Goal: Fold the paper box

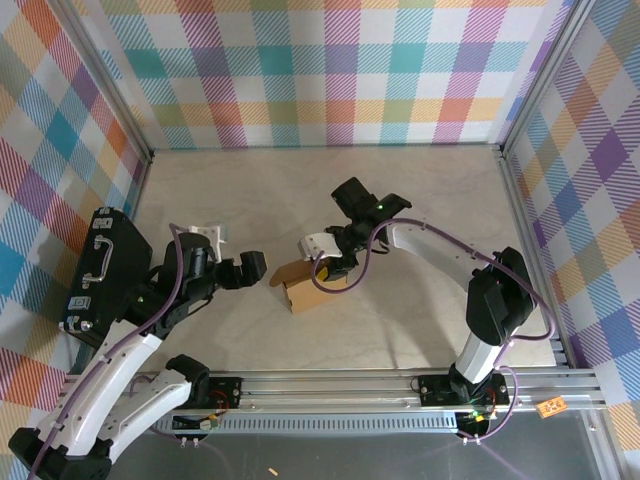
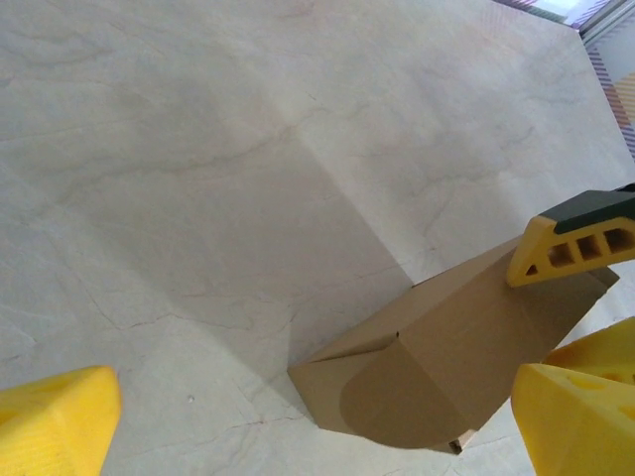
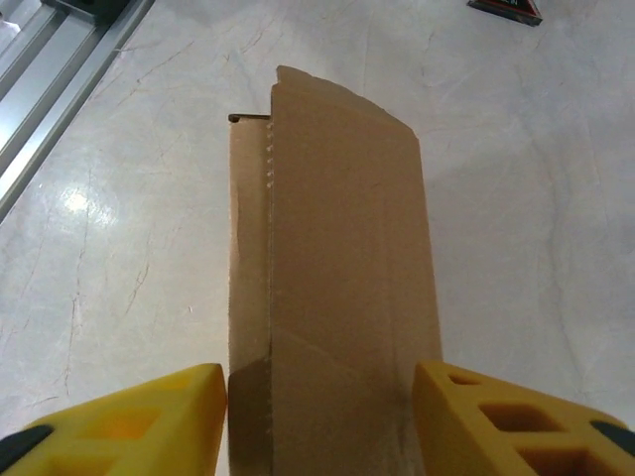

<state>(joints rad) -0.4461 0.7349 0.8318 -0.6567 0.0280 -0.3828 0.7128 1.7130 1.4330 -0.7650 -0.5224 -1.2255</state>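
Note:
The paper box (image 1: pixel 303 291) is a brown cardboard piece, partly folded, lying mid-table with a rounded flap (image 2: pixel 437 397) sticking out at its left end. In the right wrist view the box (image 3: pixel 337 238) runs away from the camera between my yellow fingers. My right gripper (image 3: pixel 319 402) is closing on the box, one pad beside each long side. From above, the right gripper (image 1: pixel 335 268) sits over the box's far end. My left gripper (image 1: pixel 258 268) is open just left of the box, not touching it. In the left wrist view the left gripper (image 2: pixel 313 407) faces the box's corner (image 2: pixel 327 382).
A black hard case (image 1: pixel 100 270) with a handle lies at the table's left edge. An aluminium rail (image 1: pixel 400 380) runs along the near edge, and checked walls enclose the other three sides.

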